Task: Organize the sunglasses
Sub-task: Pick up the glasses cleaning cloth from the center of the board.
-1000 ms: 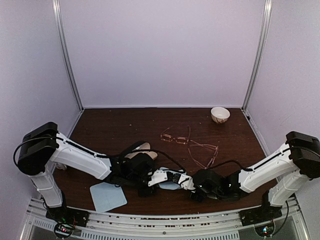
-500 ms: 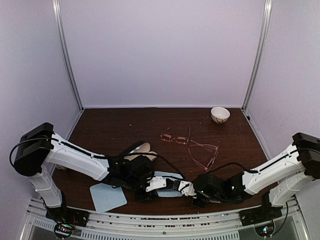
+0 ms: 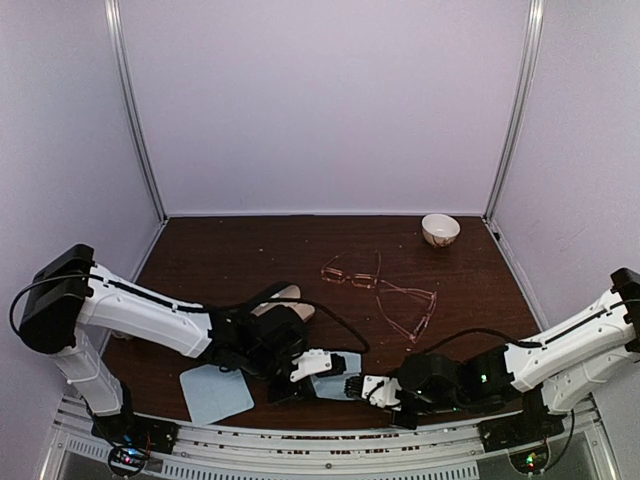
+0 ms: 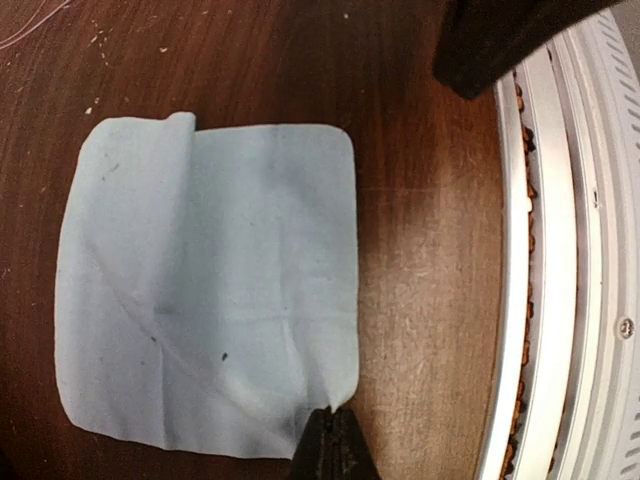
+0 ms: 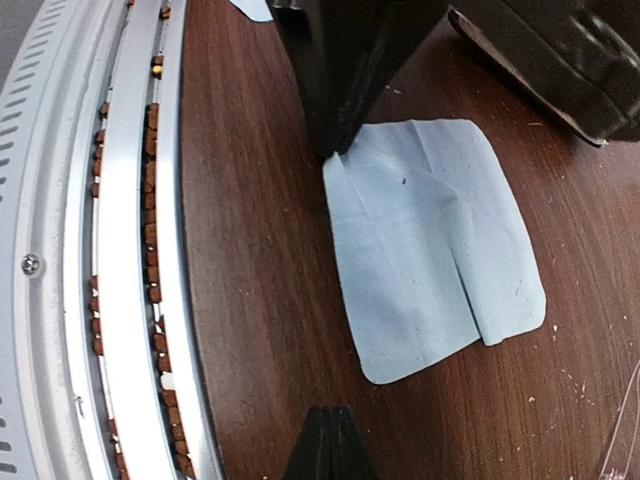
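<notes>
Two pairs of thin copper wire-framed sunglasses lie open on the brown table, one at mid-table (image 3: 351, 272) and one to its right (image 3: 408, 309). My left gripper (image 3: 318, 370) is shut on the corner of a light blue cloth (image 3: 336, 361), which lies flat in the left wrist view (image 4: 210, 280) with the fingertips (image 4: 335, 430) pinching its near right corner. My right gripper (image 3: 356, 386) is shut and empty in the right wrist view (image 5: 328, 425). It is a short gap from the same cloth (image 5: 430, 240).
A second blue cloth (image 3: 215, 393) lies near the front left. A light wooden case (image 3: 285, 297) sits behind the left arm, partly hidden. A small bowl (image 3: 440, 229) stands at the back right. The metal rail (image 5: 110, 250) runs along the near table edge.
My right arm has drawn back toward the near edge and now lies apart from the cloth. My left gripper has shifted slightly, still pinching the cloth corner.
</notes>
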